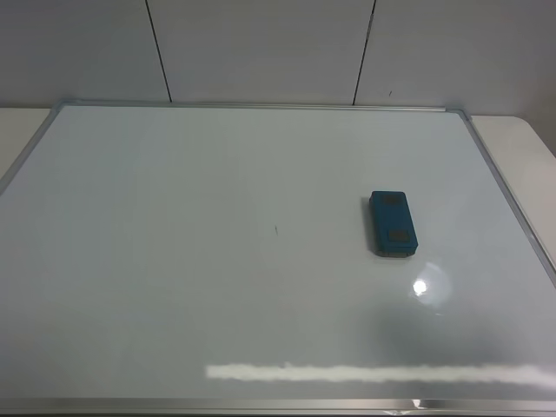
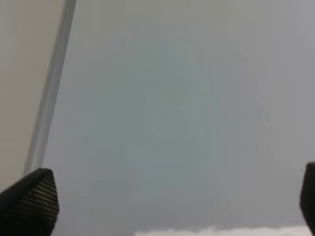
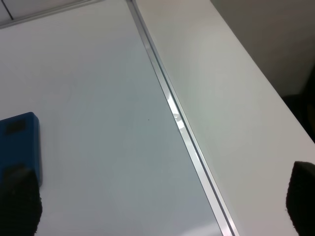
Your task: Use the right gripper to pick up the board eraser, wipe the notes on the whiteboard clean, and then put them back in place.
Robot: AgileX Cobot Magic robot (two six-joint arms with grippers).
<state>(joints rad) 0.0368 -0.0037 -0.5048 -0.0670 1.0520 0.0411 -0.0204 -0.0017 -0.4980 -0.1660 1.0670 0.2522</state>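
The teal-blue board eraser [image 1: 393, 225] lies flat on the whiteboard [image 1: 217, 287], right of the middle, with its two dark patches facing up. No written notes show on the board, only a tiny dark speck [image 1: 276, 230] near the centre. Neither arm appears in the exterior high view. In the right wrist view my right gripper [image 3: 157, 201] is open and empty, and the eraser [image 3: 19, 142] lies just beyond one fingertip [image 3: 17, 204]. In the left wrist view my left gripper [image 2: 167, 201] is open and empty over the bare whiteboard [image 2: 172, 123].
The board's silver frame [image 3: 187, 132] runs beside the right gripper, with the beige table top [image 3: 236, 123] past it. The frame's left edge [image 2: 49, 98] shows near the left gripper. A panelled wall [image 1: 261, 43] stands behind the board.
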